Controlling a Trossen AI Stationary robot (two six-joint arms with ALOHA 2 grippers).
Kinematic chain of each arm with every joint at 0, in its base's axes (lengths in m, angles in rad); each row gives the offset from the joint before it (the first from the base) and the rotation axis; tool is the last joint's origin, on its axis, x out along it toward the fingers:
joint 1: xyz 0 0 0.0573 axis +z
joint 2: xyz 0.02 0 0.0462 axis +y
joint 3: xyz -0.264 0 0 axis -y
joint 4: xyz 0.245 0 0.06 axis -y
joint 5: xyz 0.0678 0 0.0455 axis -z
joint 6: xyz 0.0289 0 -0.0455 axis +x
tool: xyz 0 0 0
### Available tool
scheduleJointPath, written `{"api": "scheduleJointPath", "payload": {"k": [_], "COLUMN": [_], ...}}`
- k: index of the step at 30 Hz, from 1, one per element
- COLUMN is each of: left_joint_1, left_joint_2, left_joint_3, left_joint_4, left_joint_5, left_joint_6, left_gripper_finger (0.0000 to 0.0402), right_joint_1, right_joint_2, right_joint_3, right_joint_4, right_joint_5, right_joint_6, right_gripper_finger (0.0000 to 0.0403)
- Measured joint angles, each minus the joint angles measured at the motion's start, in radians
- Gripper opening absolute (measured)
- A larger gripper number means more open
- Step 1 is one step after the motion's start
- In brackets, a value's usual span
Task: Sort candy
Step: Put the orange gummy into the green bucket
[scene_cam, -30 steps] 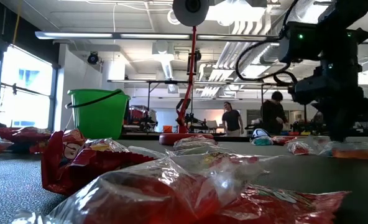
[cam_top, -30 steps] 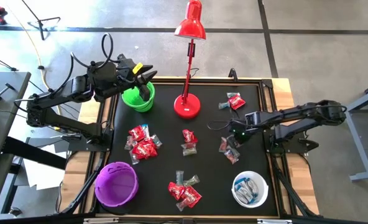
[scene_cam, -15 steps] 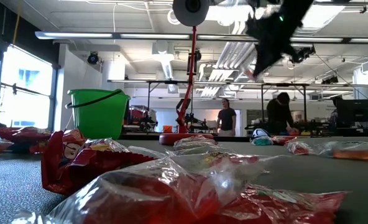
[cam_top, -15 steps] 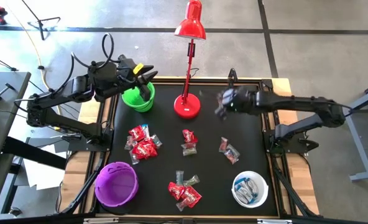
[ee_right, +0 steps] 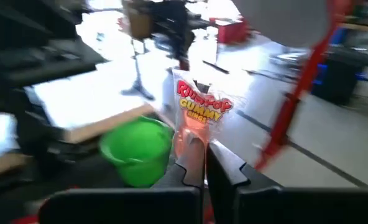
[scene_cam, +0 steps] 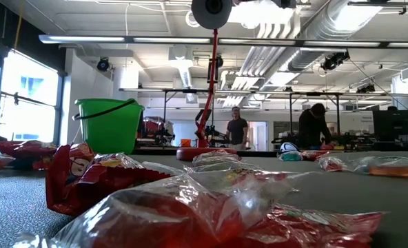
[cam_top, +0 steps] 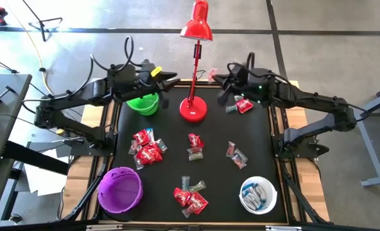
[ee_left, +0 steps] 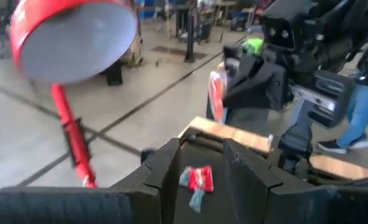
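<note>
- The right gripper (cam_top: 217, 75) is raised at the far edge of the table, just right of the red lamp (cam_top: 195, 29), its fingers pinched tight on one wrapped candy (ee_right: 196, 115), a pink-red packet that stands up from the fingertips in the right wrist view.
- The packet is pinched by its lower end, so most of the wrapper sticks out free; that grip looks meant for a handover to the left gripper.
- The right wrist camera faces the green bowl (cam_top: 142, 102) across the lamp's stem, which suggests (a judgement only) that this bowl is where the packet is headed.
- The left gripper (cam_top: 166, 78) hangs over the far-left part of the table, just above and beside the green bowl, fingers partly apart with nothing between them; it faces the right arm and may be waiting to receive the packet.
- The remaining candy lies in small clusters on the black mat (cam_top: 219, 163): one at the far right near the right arm (cam_top: 241, 104), three across the middle and one at the near edge.
- The white bowl (cam_top: 259, 195) at the near right already holds blue-and-white pieces; the purple bowl (cam_top: 120, 189) at the near left looks empty.
- Much sorting is left.
</note>
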Motion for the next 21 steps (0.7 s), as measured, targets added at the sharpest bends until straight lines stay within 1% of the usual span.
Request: {"api": "scheduleJointPath", "payload": {"k": [2, 7, 13, 15, 21], "left_joint_1": [0.0, 0.001, 0.001, 0.0, 0.001], "left_joint_2": [0.015, 0.051, 0.103, 0.117, 0.128], "left_joint_3": [0.0, 0.0, 0.0, 0.0, 0.0], "left_joint_4": [0.044, 0.123, 0.228, 0.256, 0.273], "left_joint_5": [0.004, 0.023, 0.132, 0.142, 0.136], "left_joint_6": [0.03, 0.05, 0.046, 0.045, 0.046], "left_gripper_finger": [0.0106, 0.0106, 0.0106, 0.0106, 0.0106], "right_joint_1": [0.012, 0.049, 0.052, 0.052, 0.052], "right_joint_2": [0.007, 0.022, 0.069, 0.086, 0.106], "right_joint_3": [0.0, 0.0, 0.0, 0.0, 0.0], "right_joint_4": [0.035, 0.13, 0.221, 0.243, 0.273], "right_joint_5": [-0.032, -0.036, -0.035, -0.035, -0.038], "right_joint_6": [-0.003, -0.08, -0.137, -0.152, -0.186], "right_gripper_finger": [0.0, 0.0, 0.0, 0.0, 0.0]}}
